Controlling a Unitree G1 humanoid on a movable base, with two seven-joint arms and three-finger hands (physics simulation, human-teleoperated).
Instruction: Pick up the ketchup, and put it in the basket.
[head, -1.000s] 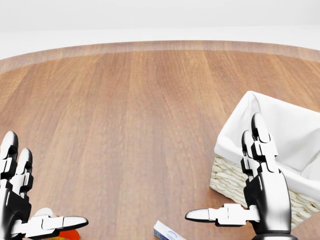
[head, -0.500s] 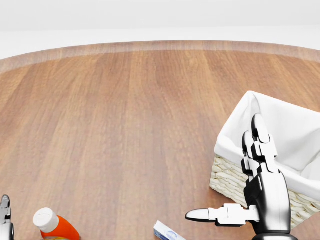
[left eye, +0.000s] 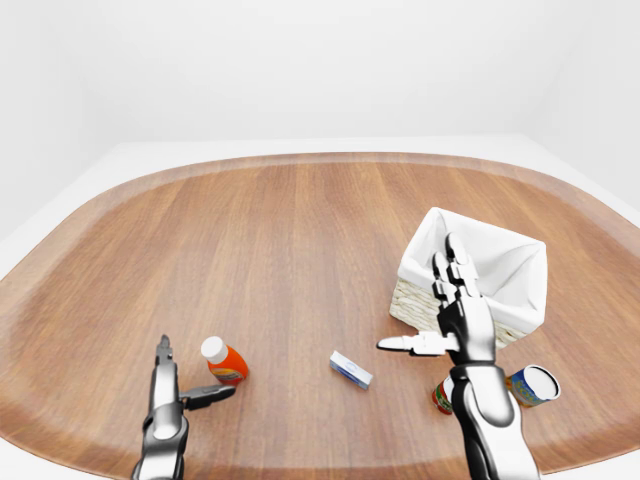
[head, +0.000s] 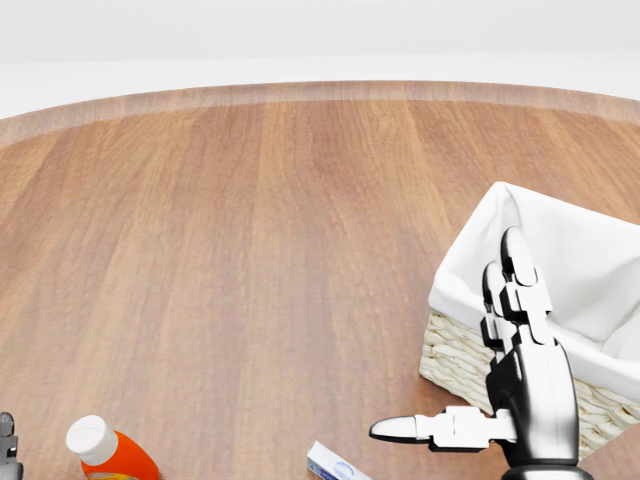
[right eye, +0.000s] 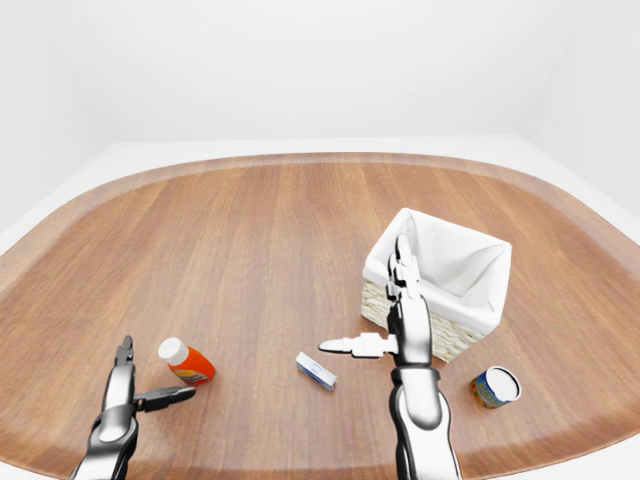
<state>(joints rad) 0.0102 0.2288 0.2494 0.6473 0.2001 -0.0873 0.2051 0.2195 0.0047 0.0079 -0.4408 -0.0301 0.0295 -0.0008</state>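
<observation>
- Ketchup (left eye: 224, 362): lying on the table (left eye: 290, 240), lower left of left-eye view, just beside left hand (left eye: 172, 398).
- Left hand: open, thumb near bottle.
- Right hand (left eye: 455, 325): open, beside basket (left eye: 470, 275).

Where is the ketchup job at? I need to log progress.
Nothing is done yet: the ketchup lies on the table, far from the basket. The left hand is open beside it, ungrasped; the right hand is open. Grasp, carry and drop remain.

wood table (left eye: 300, 230) w/ rounded edge, white walls
</observation>
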